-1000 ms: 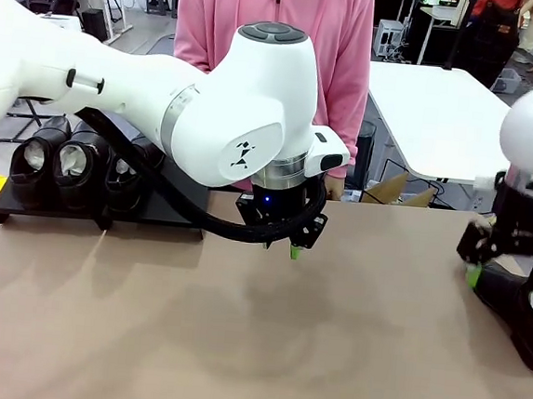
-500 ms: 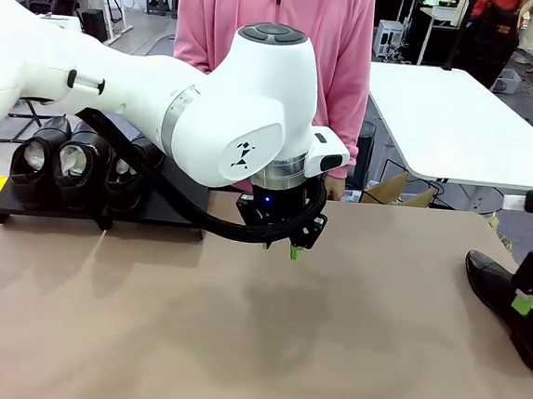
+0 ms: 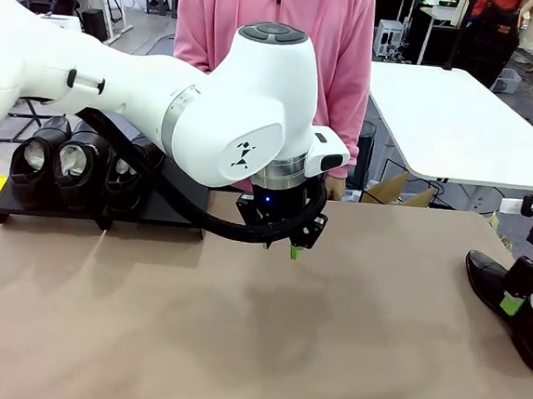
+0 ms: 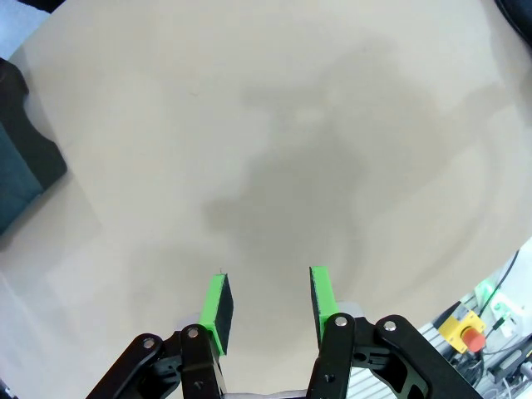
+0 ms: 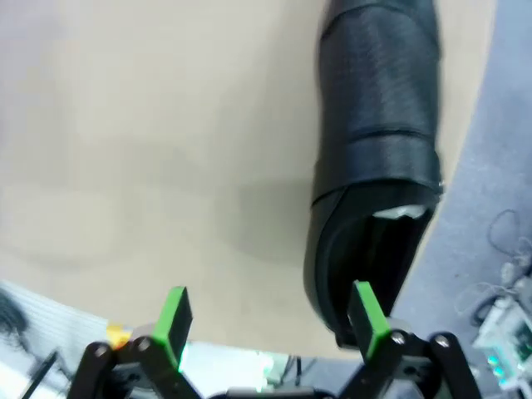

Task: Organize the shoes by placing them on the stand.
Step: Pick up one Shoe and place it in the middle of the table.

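Three glossy black shoes stand side by side on the left part of the low black stand at the far left. Another black shoe lies near the table's right edge; it shows lengthwise as the shoe in the right wrist view. My right gripper is low at its heel end and open wide. In the right wrist view, one pad of this gripper is by the heel opening and the other is over bare table. My left gripper hangs over mid-table. Seen from its own wrist, the left gripper is open and empty.
A person in a pink top stands at the table's far side behind my left arm. The brown table stretches wide in front. A white table stands beyond the right corner. A dark shape sits at the left wrist view's edge.
My right arm has swung right and lower, from above the shoe's toe to its heel end at the picture's edge, uncovering the toe. The left arm has stayed still.
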{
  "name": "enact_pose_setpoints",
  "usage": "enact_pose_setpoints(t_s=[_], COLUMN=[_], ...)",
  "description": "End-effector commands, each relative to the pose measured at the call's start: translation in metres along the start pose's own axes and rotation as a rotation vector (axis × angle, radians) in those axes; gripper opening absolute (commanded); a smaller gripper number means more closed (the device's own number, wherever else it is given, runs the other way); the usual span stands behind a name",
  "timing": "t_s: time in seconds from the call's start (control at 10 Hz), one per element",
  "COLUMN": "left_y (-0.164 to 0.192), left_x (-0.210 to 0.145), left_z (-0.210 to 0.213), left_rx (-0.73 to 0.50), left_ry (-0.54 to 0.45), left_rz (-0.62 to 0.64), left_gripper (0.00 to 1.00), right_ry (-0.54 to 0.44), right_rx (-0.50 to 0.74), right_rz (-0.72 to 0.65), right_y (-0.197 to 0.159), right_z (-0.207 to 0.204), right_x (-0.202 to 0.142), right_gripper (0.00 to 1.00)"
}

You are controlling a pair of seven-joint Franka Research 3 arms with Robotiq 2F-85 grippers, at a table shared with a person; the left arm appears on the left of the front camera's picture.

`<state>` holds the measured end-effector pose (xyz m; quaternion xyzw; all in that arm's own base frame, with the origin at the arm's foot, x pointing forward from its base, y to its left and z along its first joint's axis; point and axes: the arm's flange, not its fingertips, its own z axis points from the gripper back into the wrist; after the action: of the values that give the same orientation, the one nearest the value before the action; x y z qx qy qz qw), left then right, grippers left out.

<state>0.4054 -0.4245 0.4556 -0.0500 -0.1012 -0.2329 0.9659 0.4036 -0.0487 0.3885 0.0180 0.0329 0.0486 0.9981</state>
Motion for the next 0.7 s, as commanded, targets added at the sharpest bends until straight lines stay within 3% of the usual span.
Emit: enact_pose_setpoints(t_s=[0.0,0.6], left_y=[0.002,0.002], left_x=[-0.001,-0.001], left_z=[0.000,0.000], left_rx=[0.017,0.017], left_ry=[-0.007,-0.007], left_rz=[-0.007,-0.007], left_gripper=[0.51,0.51], right_ry=[-0.040,-0.004], right_rx=[-0.092,-0.123], right_rz=[-0.108,-0.145], right_y=[0.007,-0.001], right_z=[-0.008,-0.023], right_x=[0.009,0.021], right_gripper=[1.00,1.00])
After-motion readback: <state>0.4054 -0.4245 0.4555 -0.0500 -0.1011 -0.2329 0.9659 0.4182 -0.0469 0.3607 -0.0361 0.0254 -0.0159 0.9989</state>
